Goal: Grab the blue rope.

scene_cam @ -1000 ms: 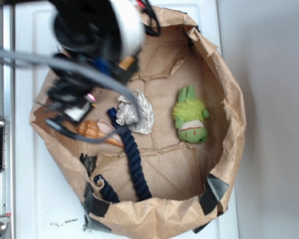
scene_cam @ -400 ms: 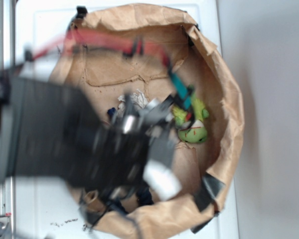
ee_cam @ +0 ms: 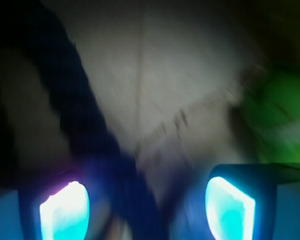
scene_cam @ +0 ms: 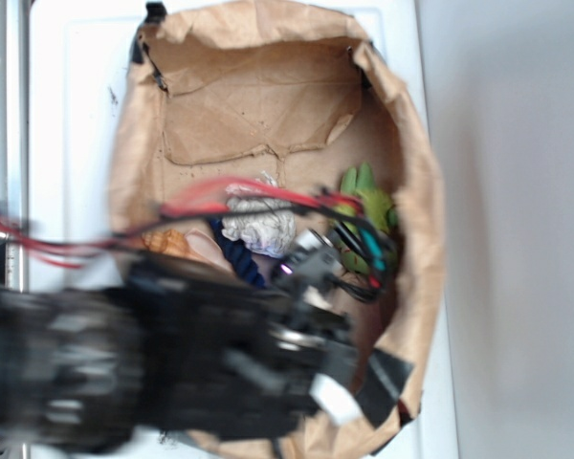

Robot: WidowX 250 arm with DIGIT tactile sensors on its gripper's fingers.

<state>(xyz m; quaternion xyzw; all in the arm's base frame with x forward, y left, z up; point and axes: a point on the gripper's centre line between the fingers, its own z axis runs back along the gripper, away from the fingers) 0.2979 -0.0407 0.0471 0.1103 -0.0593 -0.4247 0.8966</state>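
Observation:
The blue rope [ee_cam: 85,115] is a thick dark navy strand that runs from the upper left of the wrist view down between my two glowing fingers. My gripper [ee_cam: 147,200] is open, its jaws wide apart on either side of the rope, close above the bag's paper floor. In the exterior view only a short stretch of the blue rope [scene_cam: 235,254] shows beside my blurred black arm [scene_cam: 172,368], which hides the rest of it and the gripper's fingertips.
Everything lies in a brown paper bag [scene_cam: 423,201] with rolled-down walls. A white crumpled lump [scene_cam: 258,228] and an orange seashell [scene_cam: 170,243] sit by the rope. A green plush toy [scene_cam: 368,206] [ee_cam: 277,110] is to the right. Red and black cables [scene_cam: 220,196] cross above.
My arm has swung from the bag's upper left down over its lower left and now covers most of the rope. In the exterior view my arm is blurred by motion.

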